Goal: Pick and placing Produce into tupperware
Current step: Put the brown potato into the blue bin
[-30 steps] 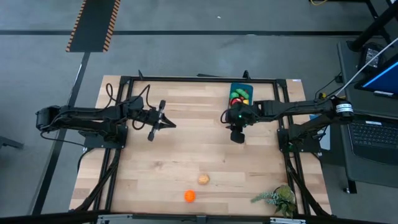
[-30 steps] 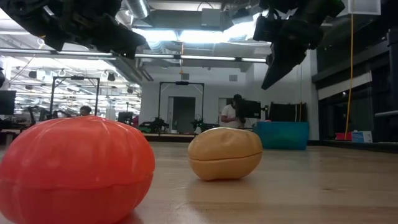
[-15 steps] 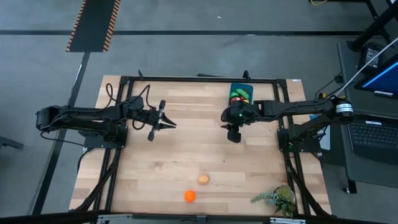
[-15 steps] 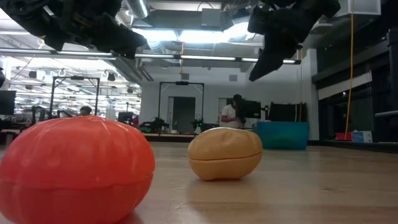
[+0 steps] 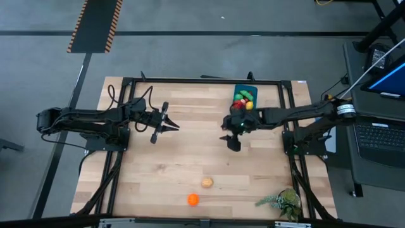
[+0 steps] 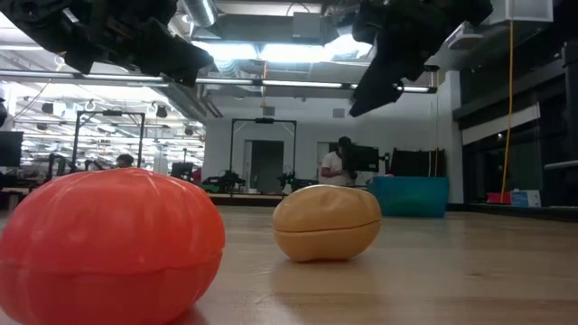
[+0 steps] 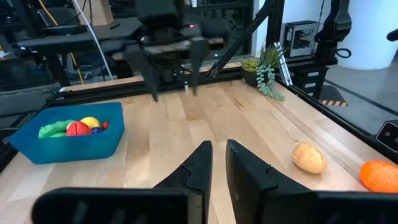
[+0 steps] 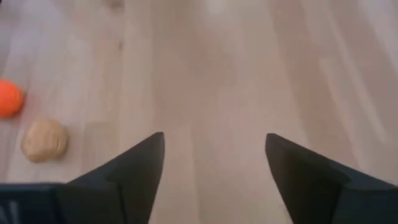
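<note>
Bench (image 5: 183, 158) of pale wood planks, black frame around the edge.

Tupperware (image 5: 244, 95) — blue, rectangular, at the far edge on the right side; holds red, yellow and green produce pieces (image 7: 76, 127). Same container seen in the left wrist view (image 7: 37, 146).

Produce outside the container: tan potato-like piece (image 5: 207, 183) and orange pumpkin-like piece (image 5: 193, 200), near each other toward the near edge, well apart from the tupperware. Both large in the low view — orange (image 6: 108, 244) nearest, tan (image 6: 327, 222) behind.

Right gripper (image 5: 232, 136): above bare bench just in front of the tupperware, fingers (image 8: 134, 168) spread wide, nothing held.

Left gripper (image 5: 171, 125): over the left middle of the bench, fingers (image 7: 199, 165) nearly closed with a narrow gap, nothing held.

Leafy green sprig (image 5: 281, 202) at the near right corner.
</note>
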